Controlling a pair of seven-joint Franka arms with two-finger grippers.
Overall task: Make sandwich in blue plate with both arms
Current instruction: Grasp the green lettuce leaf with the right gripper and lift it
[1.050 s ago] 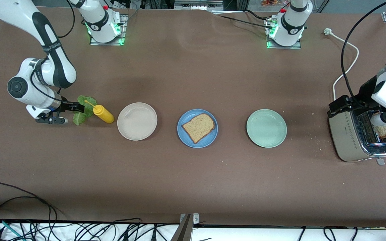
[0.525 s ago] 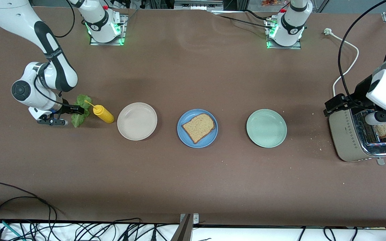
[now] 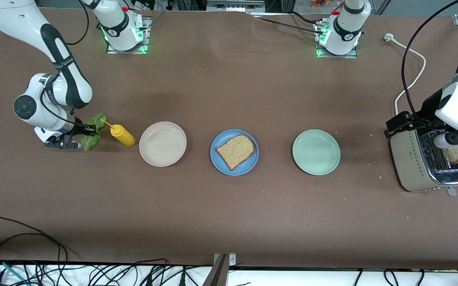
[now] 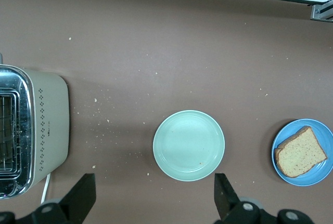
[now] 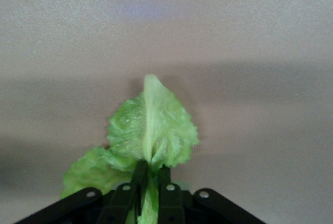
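A slice of brown bread [image 3: 235,151] lies on the blue plate [image 3: 218,163] in the middle of the table. At the right arm's end, my right gripper [image 3: 90,129] is shut on a ruffled green lettuce leaf [image 3: 92,137]. In the right wrist view the two fingers [image 5: 139,174] pinch the leaf's pale stem, and the lettuce [image 5: 151,125] fans out past the right gripper [image 5: 152,171]. My left gripper [image 3: 400,124] hangs open over the toaster [image 3: 416,163], where a second bread slice [image 3: 455,154] stands in a slot. In the left wrist view the left gripper [image 4: 154,195] holds nothing.
A yellow mustard bottle [image 3: 121,135] lies right beside the lettuce. A beige plate [image 3: 162,143] and a pale green plate [image 3: 316,152] flank the blue plate. The toaster's white cord [image 3: 412,79] trails toward the left arm's base. Crumbs dot the table near the toaster.
My right gripper has closed on the lettuce, and the leaf has bunched up toward the fingers. The left arm shifted slightly over the toaster, then held still.
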